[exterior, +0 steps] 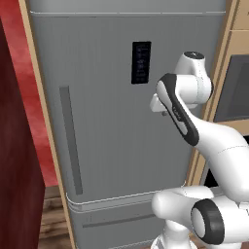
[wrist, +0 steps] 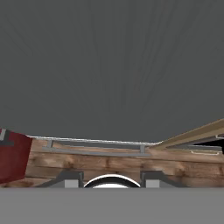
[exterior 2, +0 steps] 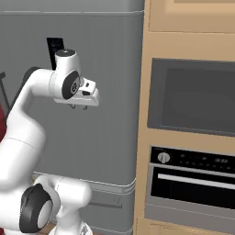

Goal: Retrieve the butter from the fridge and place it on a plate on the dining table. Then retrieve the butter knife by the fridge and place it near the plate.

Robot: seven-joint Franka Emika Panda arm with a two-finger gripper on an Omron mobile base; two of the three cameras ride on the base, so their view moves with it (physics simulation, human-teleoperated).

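We face the shut fridge (exterior: 112, 126). Our gripper (exterior 2: 79, 107) hangs near its door, holding nothing, fingers partly apart. The butter must be inside. Next we reach for the handle (exterior: 71, 141).

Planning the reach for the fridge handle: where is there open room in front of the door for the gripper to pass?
Free: the flat grey metallic fridge door between its long vertical bar handle and the black display panel, and down to the bottom drawer. Tighter at the door's right edge, where the gripper hangs near the tan cabinet framing the built-in black oven.
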